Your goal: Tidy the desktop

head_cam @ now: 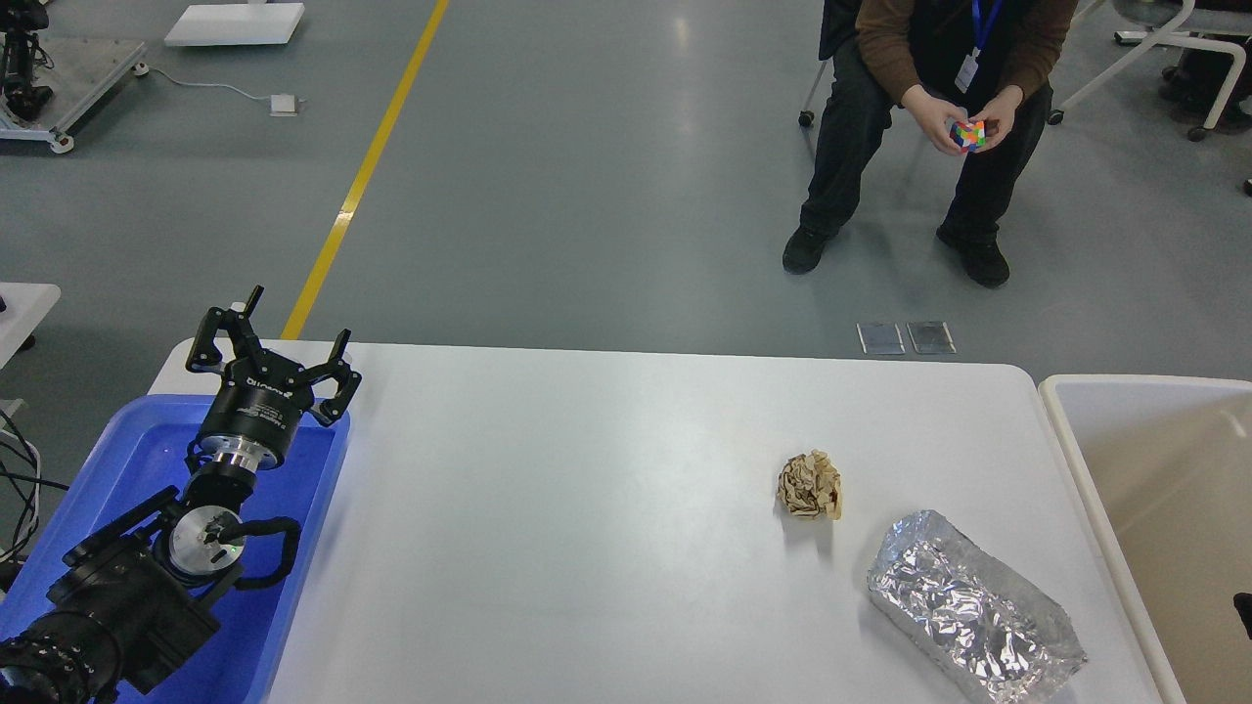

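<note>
The white desktop (587, 508) fills the middle of the head view. A crumpled brown paper ball (810, 485) lies on its right half. A crumpled silver foil packet (973, 608) lies at the front right, close to the paper ball. My left gripper (274, 347) is open and empty, held above the far end of the blue tray (132, 460) at the table's left edge, far from both items. Only a small dark part (1243, 614) shows at the right edge, over the beige tub; the right gripper itself is out of view.
A beige tub (1154, 489) stands against the table's right edge. A seated person (939, 98) beyond the table turns a coloured cube. A yellow floor line (362, 176) runs behind the left side.
</note>
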Controlling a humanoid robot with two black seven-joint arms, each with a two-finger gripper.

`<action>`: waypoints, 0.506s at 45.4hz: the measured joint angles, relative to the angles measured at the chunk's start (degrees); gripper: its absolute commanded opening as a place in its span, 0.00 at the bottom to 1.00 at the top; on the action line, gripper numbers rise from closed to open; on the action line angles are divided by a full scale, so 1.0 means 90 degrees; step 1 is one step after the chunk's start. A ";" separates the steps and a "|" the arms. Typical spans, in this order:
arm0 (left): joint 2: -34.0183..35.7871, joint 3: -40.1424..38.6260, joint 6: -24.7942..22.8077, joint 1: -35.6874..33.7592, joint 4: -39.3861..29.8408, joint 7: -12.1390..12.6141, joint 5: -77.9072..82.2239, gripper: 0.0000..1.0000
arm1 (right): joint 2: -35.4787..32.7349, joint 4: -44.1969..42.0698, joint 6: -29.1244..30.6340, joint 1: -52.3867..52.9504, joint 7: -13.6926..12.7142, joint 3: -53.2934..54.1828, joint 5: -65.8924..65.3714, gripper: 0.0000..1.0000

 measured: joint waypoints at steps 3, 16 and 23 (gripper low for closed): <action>0.0000 0.0000 0.0000 0.0000 0.0000 0.0000 0.0000 1.00 | -0.0006 0.0013 0.0004 0.0077 0.0013 0.0333 0.0004 1.00; 0.0000 0.0002 0.0000 -0.0001 0.0000 0.0000 0.0000 1.00 | -0.0054 0.0254 0.0287 0.0515 0.0012 0.2341 0.0013 1.00; 0.0000 0.0007 0.0000 -0.0001 0.0000 0.0000 0.0000 1.00 | -0.0248 0.0701 0.1020 0.0630 -0.0001 0.3123 0.0027 1.00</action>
